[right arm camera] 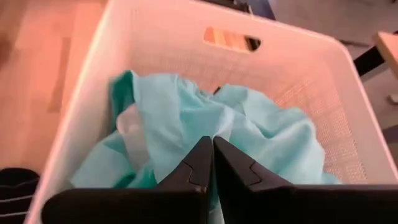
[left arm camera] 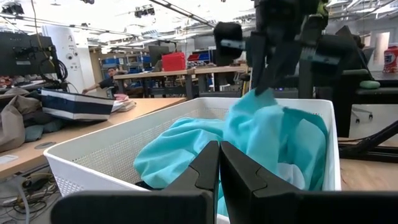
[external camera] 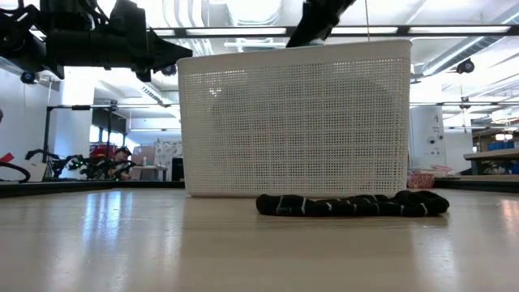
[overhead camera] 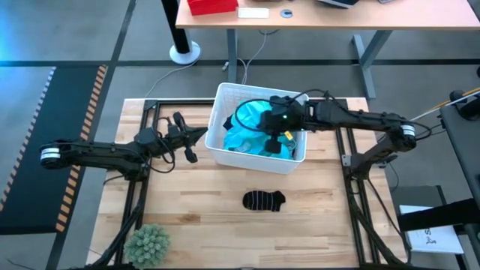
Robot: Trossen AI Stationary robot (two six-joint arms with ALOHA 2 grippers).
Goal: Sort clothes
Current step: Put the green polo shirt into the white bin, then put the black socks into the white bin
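Observation:
A turquoise garment (overhead camera: 251,124) lies in the white slotted basket (overhead camera: 214,150) at the table's middle, above other clothes, one light piece (right arm camera: 127,121) showing beneath it. My right gripper (right arm camera: 212,142) is over the basket, shut on this garment. My left gripper (left arm camera: 219,146) is shut and holds nothing, level just outside the basket's left wall. A dark striped sock (overhead camera: 264,200) lies flat on the table in front of the basket. My right gripper pinches a bunched fold of the turquoise garment (left arm camera: 264,99) between its two fingers, near the garment's middle. The fingers slant down from the table's right side. The cloth is drawn up into a peak below them while the rest (left arm camera: 180,149) lies in the basket.
A fuzzy green ball (overhead camera: 148,244) sits near the table's front left corner. The basket's tall walls (external camera: 292,122) surround the clothes. Bare wood lies left and right of the sock.

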